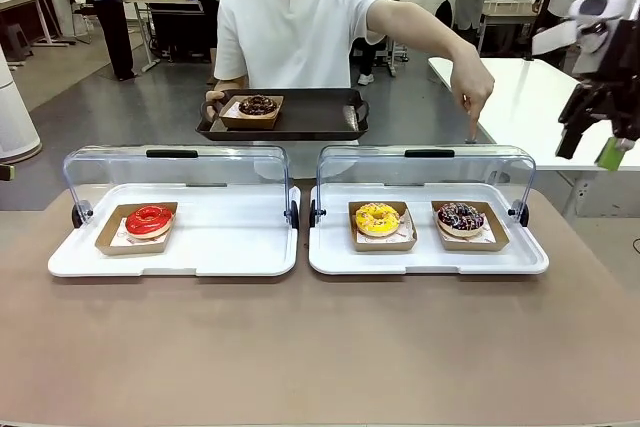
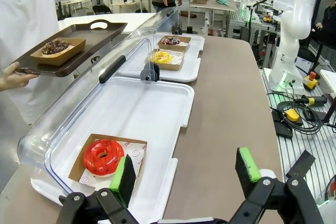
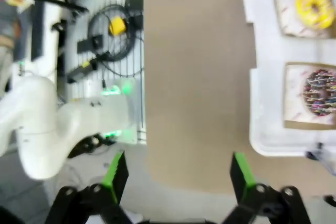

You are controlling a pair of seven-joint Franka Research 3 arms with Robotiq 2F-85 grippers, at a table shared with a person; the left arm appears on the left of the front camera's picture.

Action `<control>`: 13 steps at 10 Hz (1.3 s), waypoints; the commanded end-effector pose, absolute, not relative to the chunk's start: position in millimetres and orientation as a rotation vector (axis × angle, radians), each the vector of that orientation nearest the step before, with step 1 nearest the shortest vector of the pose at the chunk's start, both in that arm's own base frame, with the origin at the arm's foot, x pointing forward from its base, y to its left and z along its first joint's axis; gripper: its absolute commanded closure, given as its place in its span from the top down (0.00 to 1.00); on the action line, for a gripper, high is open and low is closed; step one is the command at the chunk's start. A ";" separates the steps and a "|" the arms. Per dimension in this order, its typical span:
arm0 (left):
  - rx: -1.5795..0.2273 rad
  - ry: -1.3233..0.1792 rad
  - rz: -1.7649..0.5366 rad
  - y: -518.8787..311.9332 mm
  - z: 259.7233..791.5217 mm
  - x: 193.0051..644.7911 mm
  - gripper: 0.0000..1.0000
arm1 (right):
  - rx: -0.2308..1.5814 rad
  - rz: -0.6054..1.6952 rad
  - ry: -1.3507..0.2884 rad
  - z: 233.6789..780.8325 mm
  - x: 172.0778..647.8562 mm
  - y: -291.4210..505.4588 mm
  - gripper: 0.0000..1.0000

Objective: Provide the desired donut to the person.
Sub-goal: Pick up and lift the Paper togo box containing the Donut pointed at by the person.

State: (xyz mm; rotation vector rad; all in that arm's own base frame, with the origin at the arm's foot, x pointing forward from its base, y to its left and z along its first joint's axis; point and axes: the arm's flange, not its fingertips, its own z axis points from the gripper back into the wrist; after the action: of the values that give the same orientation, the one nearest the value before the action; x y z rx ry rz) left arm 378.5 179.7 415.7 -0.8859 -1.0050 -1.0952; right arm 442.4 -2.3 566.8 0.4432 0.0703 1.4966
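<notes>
**Both grippers wide open, a finger points down by the dark donut**

The left gripper [image 2: 185, 169] is open wide and holds nothing. It hangs in the air to the left of the left white box [image 2: 157, 103]. The red donut [image 2: 103, 156] sits in its paper tray just past one green pad [image 2: 123, 174].

The right gripper [image 3: 177, 169] is open wide too, with nothing in it. In the front view it is up in the air at the right side [image 1: 590, 145], well away from the donuts. Its own view is blurry.

The right white box [image 1: 430, 259] holds two donuts side by side: the yellow donut [image 1: 377, 218] and the dark donut with sprinkles [image 1: 460, 215]. Both clear lids are tipped up and back.

The person [image 1: 290, 27] stands at the far side of the table. One hand [image 1: 475, 87] points a finger down at the right box's lid [image 1: 430, 169], just behind the dark donut with sprinkles. The other hand [image 1: 214, 98] holds a dark serving tray [image 1: 310, 115] with a chocolate donut [image 1: 258, 105] on it.
</notes>
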 end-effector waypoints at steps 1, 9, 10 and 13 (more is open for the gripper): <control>-0.885 -1.017 -1.094 180.5 416.6 377.3 1.00 | 0.278 1.553 0.055 554.5 432.6 10.2 1.00; -0.885 -1.017 -1.094 180.5 416.6 377.3 1.00 | 0.205 1.620 -0.028 548.2 434.5 24.7 1.00; -0.885 -1.017 -1.094 180.5 416.6 377.3 1.00 | 0.205 1.620 -0.028 548.2 434.5 24.7 1.00; -0.885 -1.017 -1.094 180.5 416.6 377.3 1.00 | 0.202 1.631 -0.051 545.7 430.8 21.8 1.00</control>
State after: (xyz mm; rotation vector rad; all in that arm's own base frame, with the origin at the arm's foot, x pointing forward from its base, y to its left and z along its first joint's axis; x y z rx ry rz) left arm 378.4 179.9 415.6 -0.8856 -1.0050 -1.0946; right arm 430.8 21.6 545.9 0.2018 -0.0516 1.6298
